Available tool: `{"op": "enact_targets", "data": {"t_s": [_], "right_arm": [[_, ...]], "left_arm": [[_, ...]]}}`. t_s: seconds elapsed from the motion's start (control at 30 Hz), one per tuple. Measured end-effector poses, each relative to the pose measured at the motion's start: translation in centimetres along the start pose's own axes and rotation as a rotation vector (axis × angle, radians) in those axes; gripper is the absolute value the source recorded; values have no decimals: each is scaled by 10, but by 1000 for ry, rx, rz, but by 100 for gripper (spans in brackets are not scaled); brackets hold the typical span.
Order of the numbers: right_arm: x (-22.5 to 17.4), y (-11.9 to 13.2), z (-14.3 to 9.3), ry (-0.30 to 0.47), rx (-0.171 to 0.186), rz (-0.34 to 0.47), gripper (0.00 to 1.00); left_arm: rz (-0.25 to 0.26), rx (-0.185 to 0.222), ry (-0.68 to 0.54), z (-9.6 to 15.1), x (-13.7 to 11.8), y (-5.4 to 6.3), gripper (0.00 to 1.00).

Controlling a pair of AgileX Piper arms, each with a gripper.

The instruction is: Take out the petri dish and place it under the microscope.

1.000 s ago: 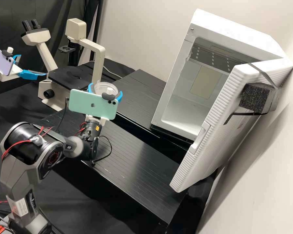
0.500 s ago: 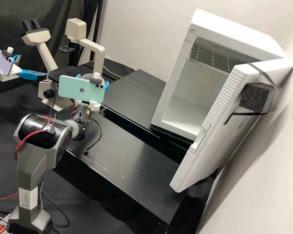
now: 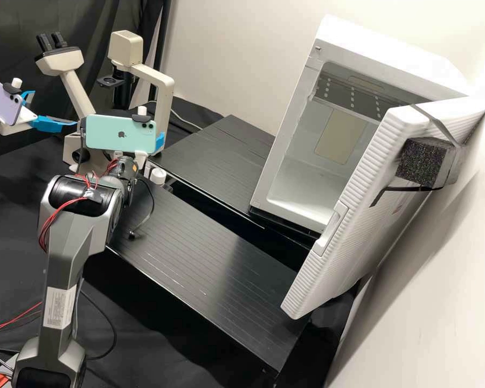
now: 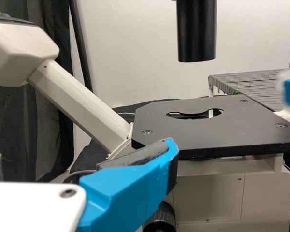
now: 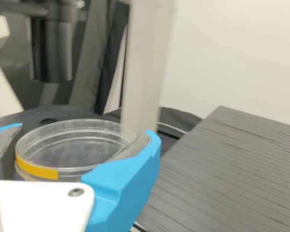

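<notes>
I've got the right gripper clamped on the dish, which sits level between its fingers, yellow tape along its side. Ahead of that gripper stands the microscope, its stage beyond the dish. My left gripper, fingers spread, is near the stage too. The white cabinet is well apart from both.
</notes>
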State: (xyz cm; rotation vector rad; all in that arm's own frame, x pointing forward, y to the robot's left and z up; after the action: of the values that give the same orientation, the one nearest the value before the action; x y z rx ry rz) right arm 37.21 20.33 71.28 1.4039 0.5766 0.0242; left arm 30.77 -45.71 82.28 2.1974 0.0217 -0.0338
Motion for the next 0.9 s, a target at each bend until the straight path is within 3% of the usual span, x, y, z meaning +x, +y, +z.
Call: {"op": "enact_targets", "data": {"t_s": [0.1,0.63,0.9], "right_arm": [[10,-3,-6,4,-32,-18,0],[58,-16,-16,-1,-57,-74,0],[72,-16,-23,-27,-20,-95,0]], "left_arm": [[0,0,0,0,0,0,100],[0,0,0,0,0,0,100],[0,0,0,0,0,0,100]]}}
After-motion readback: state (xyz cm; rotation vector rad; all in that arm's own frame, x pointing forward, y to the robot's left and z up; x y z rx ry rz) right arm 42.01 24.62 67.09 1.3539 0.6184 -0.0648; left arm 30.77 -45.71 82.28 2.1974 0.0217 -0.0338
